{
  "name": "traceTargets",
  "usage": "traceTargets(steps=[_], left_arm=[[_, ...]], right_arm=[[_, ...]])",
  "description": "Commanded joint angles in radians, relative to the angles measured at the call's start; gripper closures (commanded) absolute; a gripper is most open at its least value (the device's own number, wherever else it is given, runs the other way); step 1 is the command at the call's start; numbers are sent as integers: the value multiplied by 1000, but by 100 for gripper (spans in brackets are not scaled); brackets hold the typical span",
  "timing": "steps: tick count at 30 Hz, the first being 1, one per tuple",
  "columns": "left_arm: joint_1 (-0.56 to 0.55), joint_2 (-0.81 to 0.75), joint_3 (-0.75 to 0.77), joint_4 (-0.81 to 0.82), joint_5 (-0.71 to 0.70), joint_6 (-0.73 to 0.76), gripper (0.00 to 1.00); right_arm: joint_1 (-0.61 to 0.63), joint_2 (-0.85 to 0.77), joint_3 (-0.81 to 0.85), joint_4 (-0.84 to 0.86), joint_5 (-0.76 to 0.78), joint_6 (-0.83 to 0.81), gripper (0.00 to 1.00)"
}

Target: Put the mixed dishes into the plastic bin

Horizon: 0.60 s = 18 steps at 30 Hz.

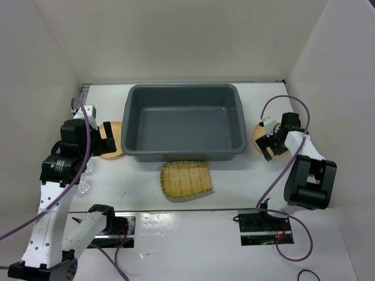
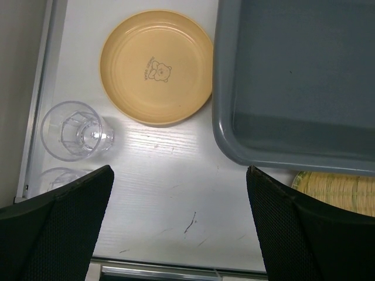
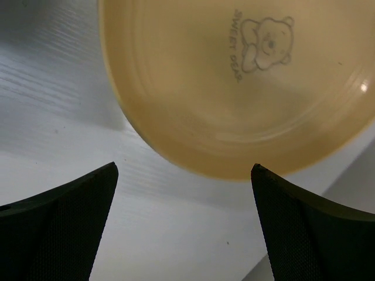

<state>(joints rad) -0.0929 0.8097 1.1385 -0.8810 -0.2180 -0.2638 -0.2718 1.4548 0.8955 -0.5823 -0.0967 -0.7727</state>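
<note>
Two tan bear-printed plates (image 2: 156, 66), both grippers (image 2: 179, 225) wide open, empty.

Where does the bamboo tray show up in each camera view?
Top external: bamboo tray lies low centre, just in front of the grey bin.
Left wrist: only a corner at lower right, under the bin's rim.
Right wrist: not in view.
Shared landmark: the bin.

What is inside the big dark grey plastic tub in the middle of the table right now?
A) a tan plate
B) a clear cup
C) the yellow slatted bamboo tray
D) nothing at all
D: the large dark grey plastic tub shows only its bare floor, while the yellow slatted bamboo tray lies on the table in front of it.
</note>
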Motion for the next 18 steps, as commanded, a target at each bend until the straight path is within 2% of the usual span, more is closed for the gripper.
traceTargets(steps=[1, 5, 12, 14, 15, 18], left_arm=[[7, -3, -10, 47, 20, 14, 0], [7, -23, -19, 47, 20, 14, 0], [7, -33, -19, 47, 20, 14, 0], [7, -33, -19, 47, 20, 14, 0], [7, -33, -19, 47, 20, 14, 0], [7, -33, -19, 47, 20, 14, 0]], right_arm=[[-39, 149, 75, 9, -77, -51, 2], [-118, 306, 198, -73, -123, -76, 2], [-136, 320, 158, -37, -83, -111, 2], [-136, 320, 140, -37, -83, -111, 10], [-136, 320, 140, -37, -83, -111, 23], [-136, 320, 129, -27, -74, -111, 44]])
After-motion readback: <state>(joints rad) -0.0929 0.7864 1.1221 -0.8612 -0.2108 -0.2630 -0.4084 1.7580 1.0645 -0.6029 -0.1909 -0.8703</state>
